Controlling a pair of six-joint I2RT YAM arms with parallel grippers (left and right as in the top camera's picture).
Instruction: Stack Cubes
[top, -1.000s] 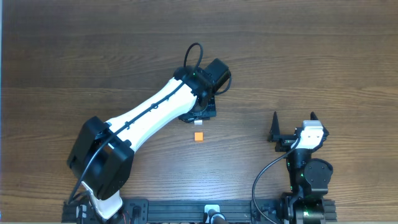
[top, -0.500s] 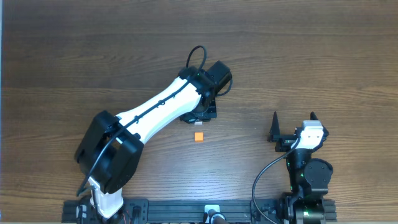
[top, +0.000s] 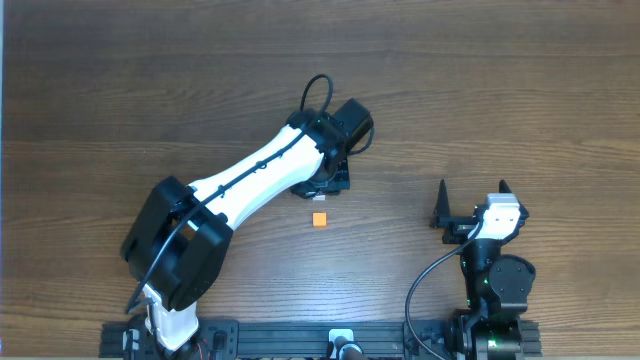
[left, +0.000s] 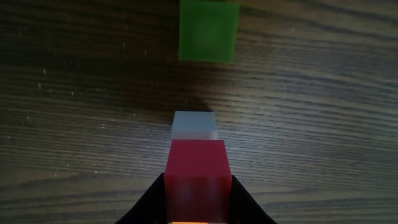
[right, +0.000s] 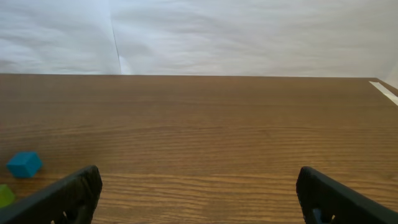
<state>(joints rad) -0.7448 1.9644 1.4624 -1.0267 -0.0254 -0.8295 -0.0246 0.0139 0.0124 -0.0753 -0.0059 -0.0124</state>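
The red cube (left: 198, 165) sits clamped between the left fingers (left: 147, 208), faces square to them, white cube (left: 194, 125) just beyond; right fingers (right: 68, 193) spread wide.

A robot lab setup: a left arm (top: 255, 175) and a right arm (top: 497, 275) stand on a black rail (top: 280, 335) at the edge of a wood-grain desk (top: 120, 90), with a white sheet (right: 249, 37) hung behind.

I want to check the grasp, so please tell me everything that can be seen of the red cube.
The red cube is a small block with flat matte faces and straight edges; it looks like plastic or painted wood. It sits between the two dark fingers of the left gripper, which press on its opposite sides. Just beyond it is a pale grey-white cube; whether they touch cannot be told.
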